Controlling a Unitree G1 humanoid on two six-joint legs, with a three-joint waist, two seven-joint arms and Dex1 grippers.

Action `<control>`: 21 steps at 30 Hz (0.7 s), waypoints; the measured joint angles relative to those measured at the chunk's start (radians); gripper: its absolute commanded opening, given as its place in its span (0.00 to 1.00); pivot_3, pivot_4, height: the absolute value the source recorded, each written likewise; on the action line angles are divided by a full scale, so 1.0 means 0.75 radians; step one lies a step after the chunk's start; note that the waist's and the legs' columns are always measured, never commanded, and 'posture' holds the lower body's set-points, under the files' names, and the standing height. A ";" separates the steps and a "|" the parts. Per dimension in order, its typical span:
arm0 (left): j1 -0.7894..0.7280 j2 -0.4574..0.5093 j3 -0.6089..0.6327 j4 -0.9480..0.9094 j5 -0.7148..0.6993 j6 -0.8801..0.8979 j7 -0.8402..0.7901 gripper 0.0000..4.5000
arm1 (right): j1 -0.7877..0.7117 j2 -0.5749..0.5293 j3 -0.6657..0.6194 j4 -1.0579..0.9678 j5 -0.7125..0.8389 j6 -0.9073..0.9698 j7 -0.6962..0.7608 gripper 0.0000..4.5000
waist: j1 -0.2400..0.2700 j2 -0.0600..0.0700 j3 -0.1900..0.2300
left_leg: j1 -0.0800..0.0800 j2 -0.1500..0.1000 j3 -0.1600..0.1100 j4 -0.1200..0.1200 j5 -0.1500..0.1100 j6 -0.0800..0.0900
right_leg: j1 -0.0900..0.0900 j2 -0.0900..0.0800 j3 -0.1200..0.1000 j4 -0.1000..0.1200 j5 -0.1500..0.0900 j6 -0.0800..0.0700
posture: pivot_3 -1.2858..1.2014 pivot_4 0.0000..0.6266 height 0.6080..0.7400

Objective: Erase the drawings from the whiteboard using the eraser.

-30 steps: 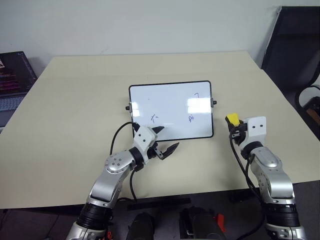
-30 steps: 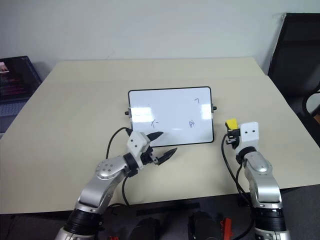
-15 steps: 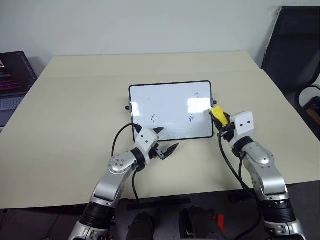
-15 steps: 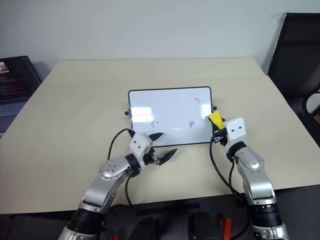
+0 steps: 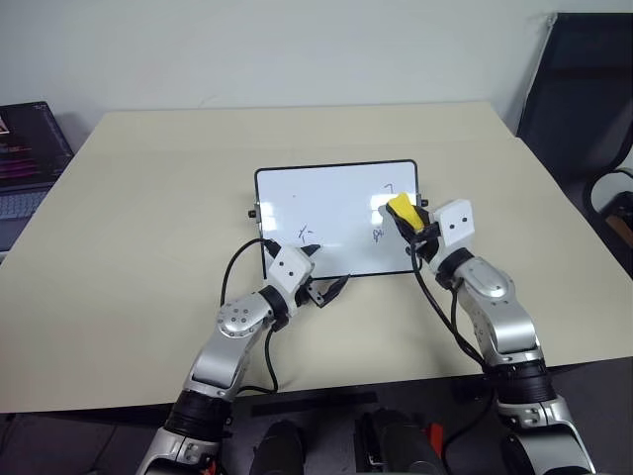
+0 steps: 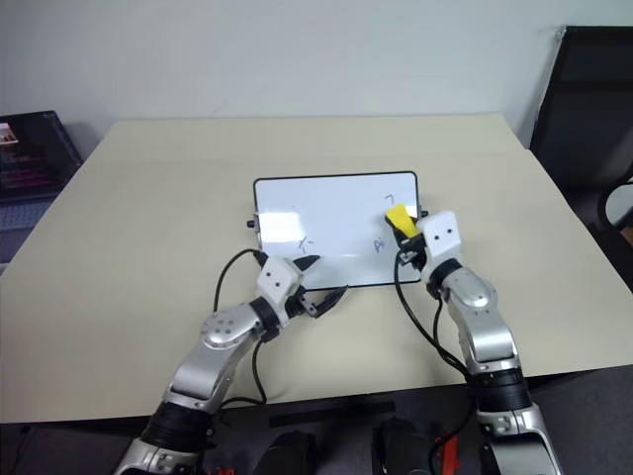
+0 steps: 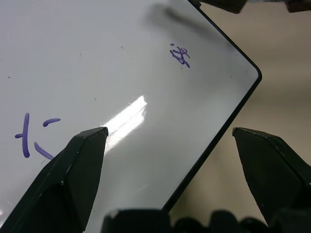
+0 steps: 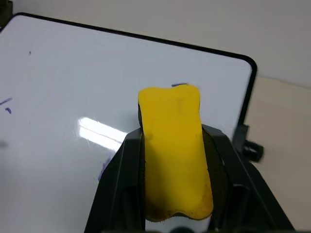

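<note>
Presently the right gripper [image 5: 411,224], clamped on the eraser [image 5: 402,211], hung over the whiteboard's [image 5: 331,203] right end on the table [image 5: 148,198], the hook mark [image 5: 389,187] just beyond, squiggle [image 5: 378,235] beside; left gripper [image 5: 326,274] open at the near edge.

Both arms are built of rounded silver-grey metal segments joined by black ribbed collars. Each ends in a boxy white plastic wrist housing; the right one shows two small dark screw holes on its flat face. A black cable loops out from the left arm beside the wrist and runs back along the forearm, and another black cable hangs in a long curve beside the right forearm. The left gripper [image 5: 323,273] carries two glossy black pointed fingers [image 7: 73,179], wedge-shaped and tapering. The right gripper [image 5: 408,222] has broader black fingers [image 8: 124,174] with flat sides.
</note>
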 measured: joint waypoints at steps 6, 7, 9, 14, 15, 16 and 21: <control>-0.025 -0.024 -0.009 0.021 0.011 -0.029 0.005 1.00 | -0.088 0.061 0.055 0.150 -0.050 -0.010 -0.026 0.27 | 0.002 0.000 0.000 | -0.001 0.000 0.000 0.000 0.000 0.000 | -0.001 0.000 0.000 0.000 0.000 0.000 | 0.52 0.24 1.00; -0.025 -0.027 -0.009 0.022 0.011 -0.041 0.005 1.00 | -0.089 0.063 0.056 0.154 -0.054 -0.013 -0.026 0.27 | 0.002 0.000 0.000 | -0.001 0.000 0.000 0.000 0.000 0.000 | -0.001 0.000 0.000 0.000 0.000 0.000 | 0.52 0.24 1.00; -0.025 -0.037 -0.008 0.026 0.010 -0.071 0.003 1.00 | -0.089 0.067 0.059 0.158 -0.056 -0.015 -0.025 0.27 | 0.002 0.000 0.000 | -0.001 0.000 0.000 0.000 0.000 0.000 | 0.000 0.000 0.001 0.001 0.001 0.000 | 0.52 0.24 1.00; -0.048 -0.053 -0.013 0.035 0.015 -0.082 0.003 1.00 | -0.081 0.085 0.069 0.154 -0.052 0.005 -0.035 0.27 | -0.001 0.000 0.000 | 0.000 0.000 0.000 0.001 0.000 0.000 | 0.000 0.000 0.001 0.002 0.001 0.000 | 0.52 0.24 1.00; -0.051 -0.054 -0.014 0.035 0.016 -0.082 0.003 1.00 | -0.078 0.086 0.069 0.146 -0.050 0.016 -0.040 0.27 | -0.001 0.000 0.000 | 0.000 0.000 0.000 0.001 0.000 0.000 | 0.001 0.000 0.001 0.002 0.001 0.000 | 0.52 0.24 1.00; -0.050 -0.054 -0.015 0.035 0.016 -0.082 0.003 1.00 | -0.074 0.086 0.069 0.139 -0.049 0.026 -0.042 0.27 | -0.001 0.000 0.000 | 0.000 0.000 0.000 0.001 0.000 0.000 | 0.001 0.000 0.001 0.002 0.001 0.000 | 0.52 0.24 1.00; -0.051 -0.052 -0.014 0.035 0.017 -0.081 0.004 1.00 | -0.016 0.045 0.091 0.045 -0.070 0.109 -0.044 0.27 | 0.001 0.000 -0.001 | 0.001 0.000 0.000 0.001 0.000 0.000 | 0.001 0.000 0.000 0.002 0.001 0.000 | 0.52 0.24 1.00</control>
